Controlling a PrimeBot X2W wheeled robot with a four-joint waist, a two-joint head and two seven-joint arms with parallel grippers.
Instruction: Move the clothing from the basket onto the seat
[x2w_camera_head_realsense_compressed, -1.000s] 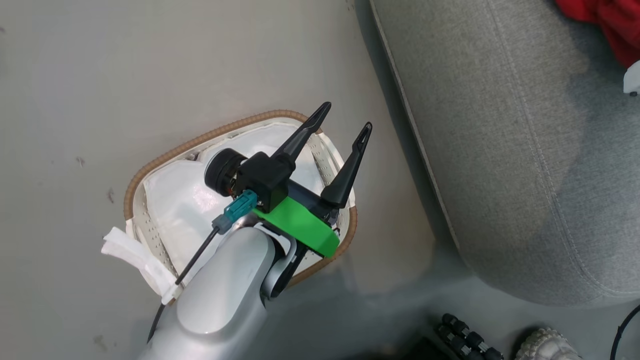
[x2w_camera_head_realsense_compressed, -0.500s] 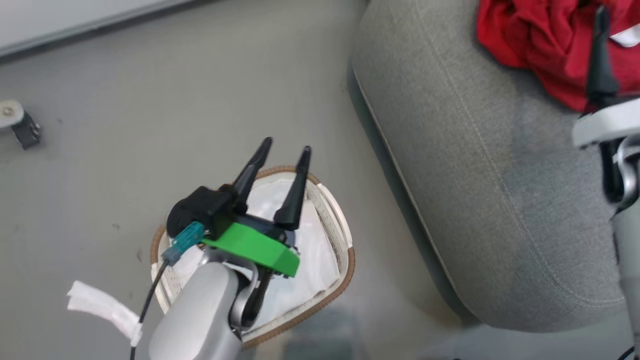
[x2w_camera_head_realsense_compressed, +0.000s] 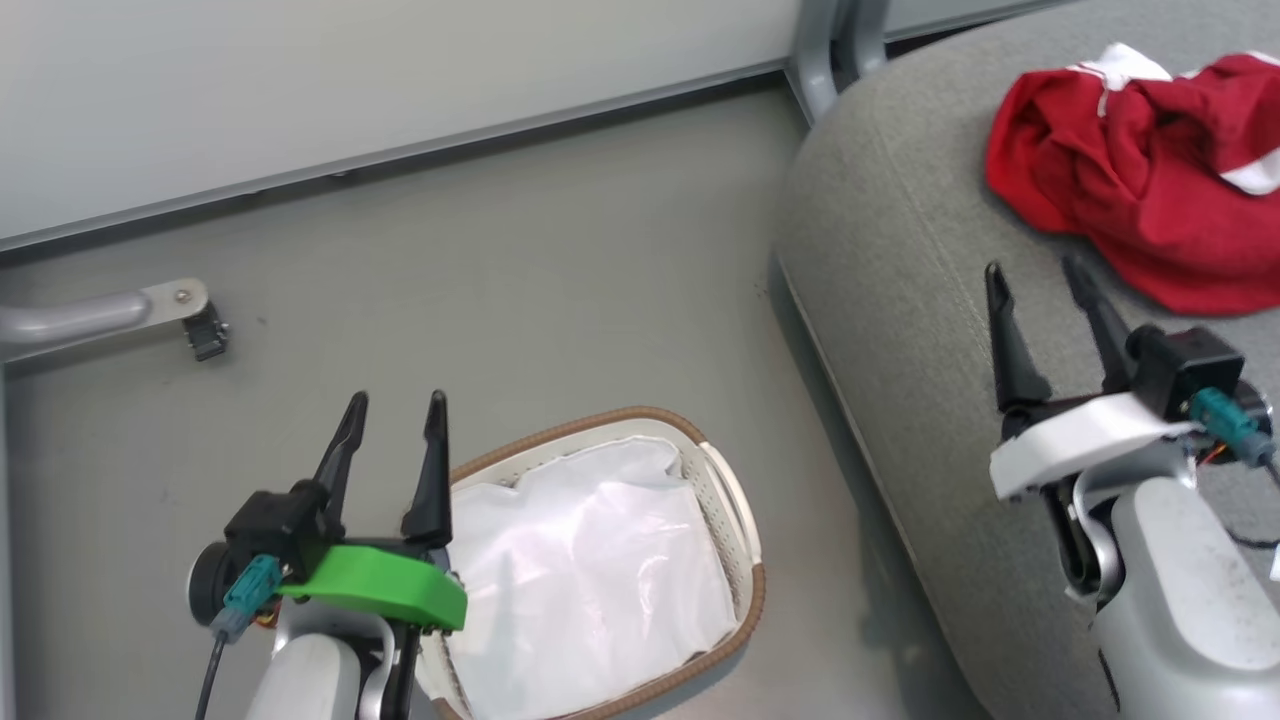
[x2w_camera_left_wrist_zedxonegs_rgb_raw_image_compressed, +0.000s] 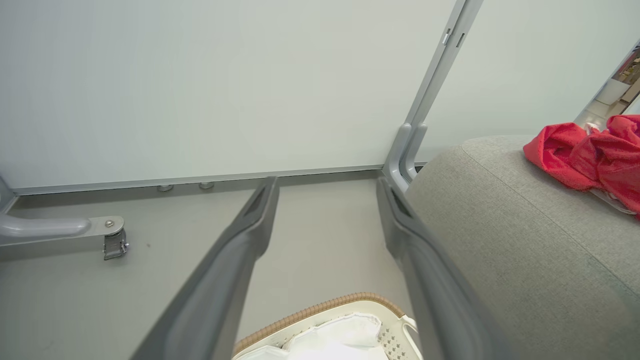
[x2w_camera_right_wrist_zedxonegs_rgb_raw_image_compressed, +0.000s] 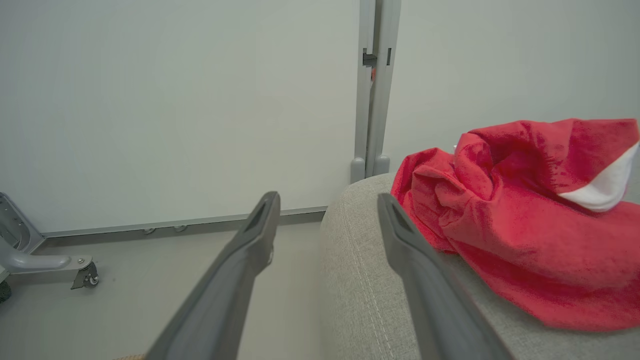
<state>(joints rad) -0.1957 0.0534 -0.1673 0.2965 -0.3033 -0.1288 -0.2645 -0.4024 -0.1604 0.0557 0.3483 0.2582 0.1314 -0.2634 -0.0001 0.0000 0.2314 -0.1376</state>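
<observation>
**Red clothing on the seat, both jaws apart**

Head view: the clothing (x2w_camera_head_realsense_compressed: 1140, 190) lay in a crumpled red heap on the seat (x2w_camera_head_realsense_compressed: 900, 320), toward its far right part. White trim showed at the top and right edge of the heap. Couldn't tell how many garments were in it.

The basket (x2w_camera_head_realsense_compressed: 742, 520) sat on the floor (x2w_camera_head_realsense_compressed: 520, 300), just beside the seat's left edge, with a strip of floor between them. Its white liner (x2w_camera_head_realsense_compressed: 590, 570) lay rumpled and exposed across the inside.

The left gripper (x2w_camera_head_realsense_compressed: 395, 405) hung just beside the basket's left side, fingers (x2w_camera_head_realsense_compressed: 432, 470) pointing up the view. Jaws apart, nothing between them. In the left wrist view the gap framed bare floor and the wall base, with the basket's brown rim at the bottom edge.

The right gripper (x2w_camera_head_realsense_compressed: 1035, 268) was above the seat, on the near side of the clothing. Jaws apart, holding nothing. Its tips sat near the heap with grey cushion visible between. In the right wrist view one finger overlapped the heap's lower left edge. Contact couldn't be judged from that angle.

Background: pale wall panel (x2w_camera_head_realsense_compressed: 400, 80), a grey post (x2w_camera_head_realsense_compressed: 830, 40) behind the seat's corner, and a grey frame leg with a caster (x2w_camera_head_realsense_compressed: 205, 335) on the floor at left.
</observation>
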